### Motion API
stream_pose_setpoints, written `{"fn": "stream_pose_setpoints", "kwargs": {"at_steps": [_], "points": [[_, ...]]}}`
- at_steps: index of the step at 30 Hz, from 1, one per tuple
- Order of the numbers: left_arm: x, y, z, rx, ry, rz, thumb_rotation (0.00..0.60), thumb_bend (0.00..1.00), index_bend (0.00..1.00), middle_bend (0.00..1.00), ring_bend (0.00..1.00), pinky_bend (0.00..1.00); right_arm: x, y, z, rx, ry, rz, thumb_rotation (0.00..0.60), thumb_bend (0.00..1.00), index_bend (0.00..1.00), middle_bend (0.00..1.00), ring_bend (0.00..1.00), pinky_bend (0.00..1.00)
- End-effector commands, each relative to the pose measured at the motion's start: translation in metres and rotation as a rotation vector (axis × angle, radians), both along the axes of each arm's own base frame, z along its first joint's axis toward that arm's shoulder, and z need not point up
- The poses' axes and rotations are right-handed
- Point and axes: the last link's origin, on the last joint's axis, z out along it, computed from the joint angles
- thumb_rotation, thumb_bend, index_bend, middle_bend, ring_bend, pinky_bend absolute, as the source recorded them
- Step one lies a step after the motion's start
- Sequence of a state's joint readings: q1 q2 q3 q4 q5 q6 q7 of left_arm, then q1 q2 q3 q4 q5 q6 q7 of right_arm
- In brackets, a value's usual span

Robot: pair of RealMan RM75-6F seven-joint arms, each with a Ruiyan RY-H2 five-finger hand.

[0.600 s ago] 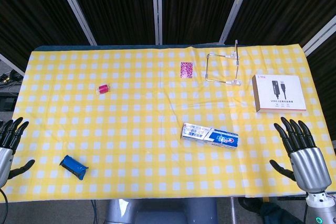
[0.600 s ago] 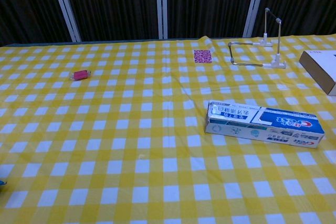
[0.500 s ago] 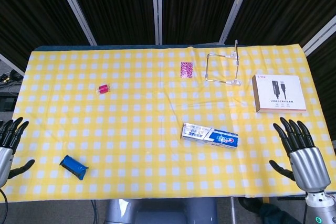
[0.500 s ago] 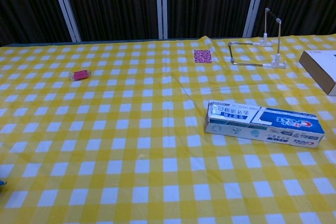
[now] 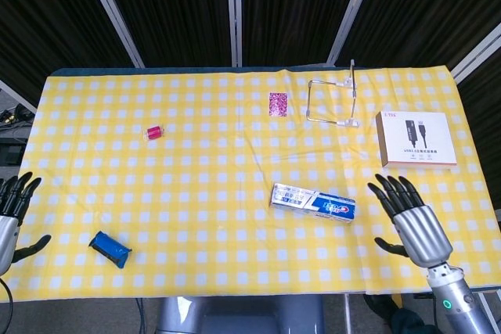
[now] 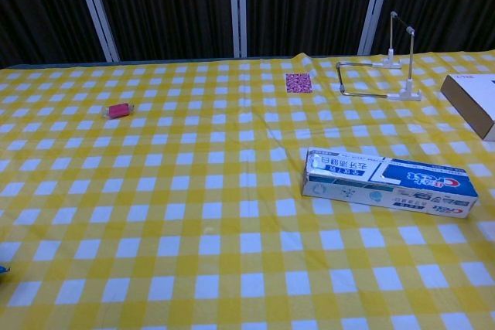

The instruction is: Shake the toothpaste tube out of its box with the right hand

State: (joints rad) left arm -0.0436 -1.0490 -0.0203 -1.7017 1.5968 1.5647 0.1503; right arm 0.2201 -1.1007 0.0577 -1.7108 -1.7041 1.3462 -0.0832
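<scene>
Yellow-checked tablecloth [image 5: 196, 193], nothing grasped yet.

Blue-and-white cardboard toothpaste box [image 5: 313, 202] lies flat near the front edge, seemingly closed (tube unseen, presumably inside); my right hand [image 5: 409, 220] hovers just beside its right end, fingers spread, empty. Grasping, lifting and shaking all remain; my left hand [image 5: 9, 209] waits, fingers apart, far off.

My head camera looks steeply down over my whole yellow checked tablecloth [image 5: 196, 193]; my chest camera views it low, nearer, forward.
</scene>
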Motion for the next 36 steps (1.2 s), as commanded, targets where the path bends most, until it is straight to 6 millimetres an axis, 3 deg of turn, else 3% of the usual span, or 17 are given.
{"fn": "stream_pose_setpoints", "kwargs": {"at_steps": [1,11,16,25,29,36], "points": [[-0.002,0.004,-0.001,0.000,0.005,0.010,0.600,0.00,0.00,0.00,0.00,0.00,0.014,-0.030,-0.026,0.092,0.048,0.017,0.600,0.00,0.02,0.07,0.00,0.05],[-0.007,0.010,-0.003,-0.004,0.015,0.044,0.600,0.00,0.00,0.00,0.00,0.00,0.019,-0.064,-0.090,0.203,0.125,-0.046,0.600,0.00,0.09,0.16,0.14,0.25],[-0.008,0.011,-0.003,-0.006,0.015,0.050,0.600,0.00,0.00,0.00,0.00,0.00,0.019,-0.072,-0.110,0.211,0.142,-0.074,0.600,0.00,0.14,0.21,0.19,0.30],[-0.009,0.012,-0.003,-0.009,0.017,0.054,0.600,0.00,0.00,0.00,0.00,0.00,0.017,-0.083,-0.124,0.193,0.192,-0.085,0.600,0.01,0.23,0.29,0.29,0.41],[-0.009,0.012,-0.002,-0.005,0.012,0.054,0.600,0.00,0.00,0.00,0.00,0.00,0.014,-0.087,-0.126,0.175,0.200,-0.091,0.600,0.07,0.30,0.38,0.36,0.50],[-0.009,0.013,-0.002,-0.008,0.011,0.057,0.600,0.00,0.00,0.00,0.00,0.00,0.012,-0.088,-0.127,0.148,0.216,-0.066,0.600,0.20,0.35,0.44,0.41,0.54]]}}
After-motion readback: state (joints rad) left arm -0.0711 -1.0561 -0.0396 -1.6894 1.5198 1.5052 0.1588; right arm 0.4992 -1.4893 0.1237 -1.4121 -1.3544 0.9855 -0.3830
